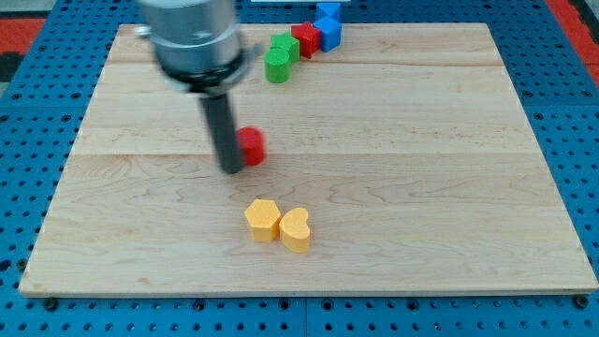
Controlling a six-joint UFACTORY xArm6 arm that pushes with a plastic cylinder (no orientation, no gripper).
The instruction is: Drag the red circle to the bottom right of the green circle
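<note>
At centre-left of the counter: notes per item, camera view only.

Counter (449, 187): pale wooden board, lying on a blue pegged surface (576, 140) that is showing on all sides.

My tip (230, 171): sitting at the lower end of the dark rod, which is hanging from a blurred grey housing (194, 37) at the view's top left. It is resting on the board, touching or just beside the red circle's left side (contact itself is hard to confirm).

Fingers: the rod is carrying none, so nothing is being gripped and no opening can be reported; the tip is at most touching the red circle.

Red circle (252, 146): lying just right of my tip, partly hidden by the rod, well below the green blocks.

Green circle (277, 66): sitting near the view's top, above and slightly right of the red circle, well apart from it.

Green block (286, 46): sitting just behind the green circle, shape unclear.

Red block (306, 39): standing next in the same slanting row.

Blue blocks (328, 25): closing the row at the board's top edge (shapes not readable).

Yellow blocks (279, 225): a hexagon and a heart, touching side by side, lying below the red circle toward the view's bottom.
</note>
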